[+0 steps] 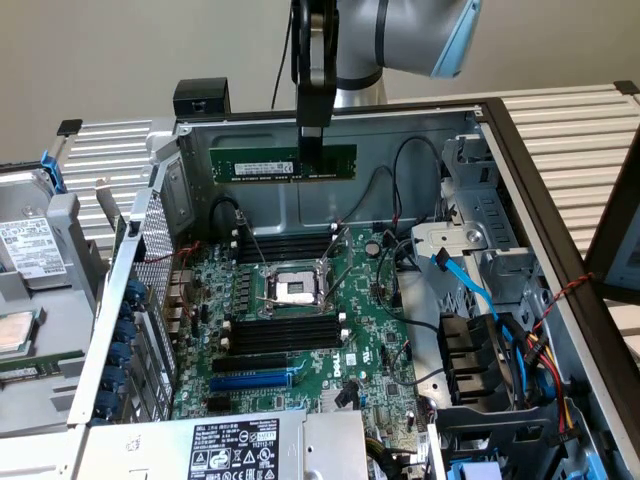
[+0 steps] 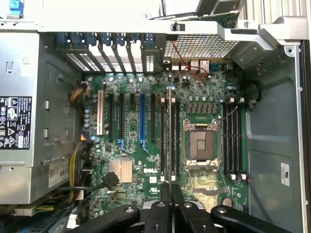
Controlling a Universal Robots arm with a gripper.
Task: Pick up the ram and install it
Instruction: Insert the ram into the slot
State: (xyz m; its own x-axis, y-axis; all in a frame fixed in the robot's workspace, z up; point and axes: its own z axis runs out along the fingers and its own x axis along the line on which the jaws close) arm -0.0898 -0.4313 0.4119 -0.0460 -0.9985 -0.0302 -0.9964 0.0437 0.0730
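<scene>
Item: ram (image 1: pixel 260 163), green stick with white label, held level in the air above the open computer case (image 1: pixel 420 140), near its back wall. A strip right of the stick's middle is hidden behind the tool (image 1: pixel 311 165), which is clamped on it.
Wrist view: ram (image 2: pixel 169 136) seen edge-on, a thin line over the motherboard (image 2: pixel 146 165); chips not readable.
Arm: cut off at the frame's upper edge.
Power supply (image 1: pixel 230 445): partly cut off.

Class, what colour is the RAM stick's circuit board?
Green; the RAM stick shows best in the exterior view.
</scene>
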